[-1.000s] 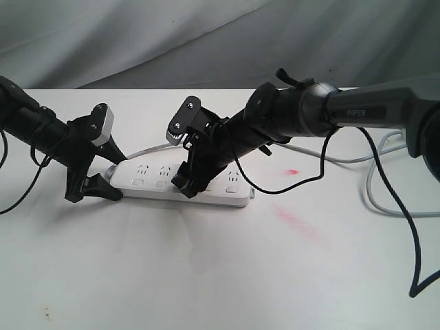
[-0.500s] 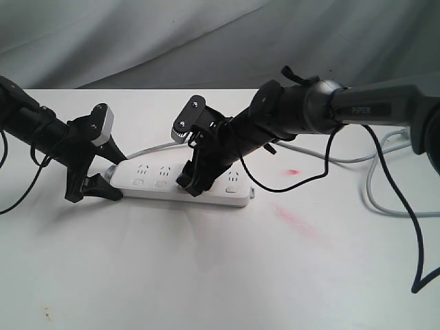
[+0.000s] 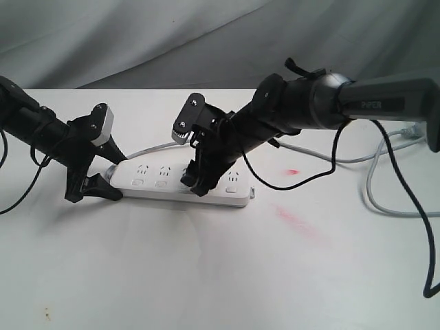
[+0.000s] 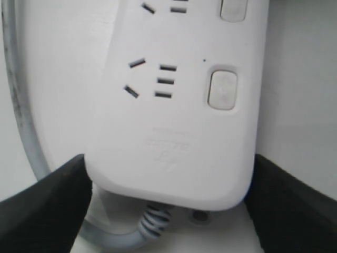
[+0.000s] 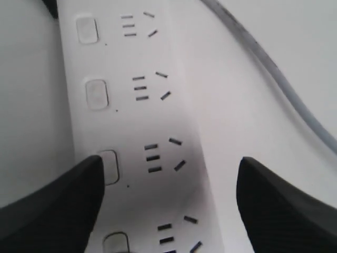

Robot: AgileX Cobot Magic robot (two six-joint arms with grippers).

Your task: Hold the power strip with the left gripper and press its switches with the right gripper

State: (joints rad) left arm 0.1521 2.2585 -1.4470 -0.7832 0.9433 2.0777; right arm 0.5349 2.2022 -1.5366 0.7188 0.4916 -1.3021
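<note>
The white power strip (image 3: 155, 177) lies flat on the table. My left gripper (image 3: 93, 184) holds its cord end, and both black fingers (image 4: 47, 211) touch the strip (image 4: 174, 137) at its sides. A switch (image 4: 222, 89) shows just beyond them. My right gripper (image 3: 198, 180) is open and hangs low over the strip's middle (image 5: 158, 121). One of its fingertips (image 5: 58, 205) overlaps the edge of the third switch (image 5: 109, 166); I cannot tell whether they touch. Two more switches (image 5: 98, 94) lie farther along the row.
The grey cord (image 3: 148, 150) leaves the strip's left end, runs behind the right arm and loops at the table's right (image 3: 375, 196). Red marks (image 3: 294, 221) stain the white table (image 3: 206, 275) right of the strip. A grey backdrop hangs behind.
My right gripper has shifted a little to the right along the strip, and its arm has risen slightly. The left gripper and the strip have not moved.
</note>
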